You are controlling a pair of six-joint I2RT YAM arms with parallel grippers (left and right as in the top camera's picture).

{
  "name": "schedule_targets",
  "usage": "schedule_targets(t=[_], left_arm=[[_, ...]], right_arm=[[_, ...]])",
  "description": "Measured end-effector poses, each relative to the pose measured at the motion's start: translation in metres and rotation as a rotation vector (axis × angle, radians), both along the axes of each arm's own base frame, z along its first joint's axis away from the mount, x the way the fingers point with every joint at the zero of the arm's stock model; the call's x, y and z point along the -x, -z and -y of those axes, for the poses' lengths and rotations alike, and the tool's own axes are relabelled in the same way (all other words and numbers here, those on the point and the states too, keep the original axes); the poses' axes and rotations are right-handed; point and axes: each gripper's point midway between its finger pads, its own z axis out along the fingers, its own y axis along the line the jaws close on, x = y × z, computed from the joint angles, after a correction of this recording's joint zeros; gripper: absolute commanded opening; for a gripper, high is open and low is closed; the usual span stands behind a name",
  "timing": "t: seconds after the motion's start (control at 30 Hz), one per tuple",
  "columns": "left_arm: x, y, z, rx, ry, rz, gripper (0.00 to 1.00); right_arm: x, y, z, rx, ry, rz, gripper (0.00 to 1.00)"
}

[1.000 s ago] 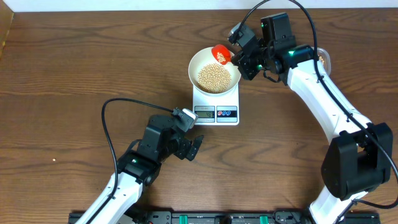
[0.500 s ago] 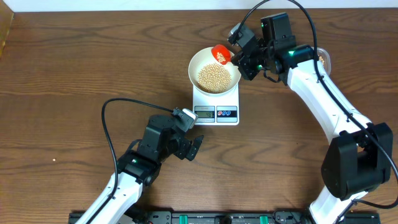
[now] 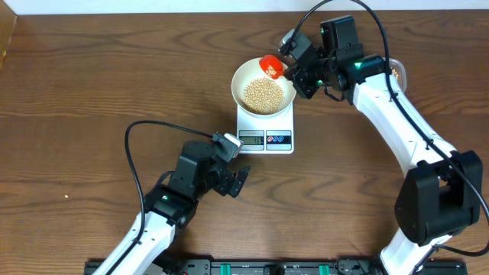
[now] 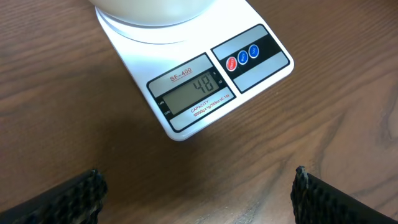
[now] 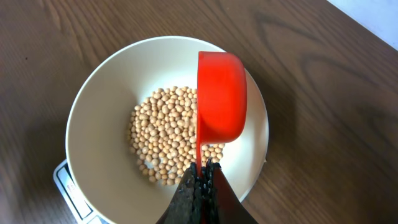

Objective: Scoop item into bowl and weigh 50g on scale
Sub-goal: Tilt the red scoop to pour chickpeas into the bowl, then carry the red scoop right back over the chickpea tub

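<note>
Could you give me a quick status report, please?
Left gripper open, facing scale. Right gripper shut on red scoop over bowl of beans. Display reads 48. Nothing obstructing.

Wood-grain table (image 3: pixel 92 76), glossy red plastic scoop (image 5: pixel 221 96), smooth white bowl (image 5: pixel 99 106), plastic scale (image 4: pixel 205 43), matt beans (image 5: pixel 165 134)
</note>
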Motion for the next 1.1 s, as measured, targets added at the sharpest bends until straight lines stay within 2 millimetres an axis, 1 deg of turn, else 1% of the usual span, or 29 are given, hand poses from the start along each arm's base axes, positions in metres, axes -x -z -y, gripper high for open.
schedule_targets(t=[0.4,0.87,1.1], left_arm=[[0.000,0.000,0.000,0.000,0.000,0.000,0.97],[0.000,0.000,0.000,0.000,0.000,0.000,0.97],[0.000,0.000,0.000,0.000,0.000,0.000,0.97]], right_arm=[[0.000,-0.001,-0.001,-0.010,0.004,-0.005,0.01],[0.004,-0.011,-0.013,-0.129,0.009,-0.059,0.01],[0.001,-0.016,-0.007,-0.190,0.030,-0.090,0.01]])
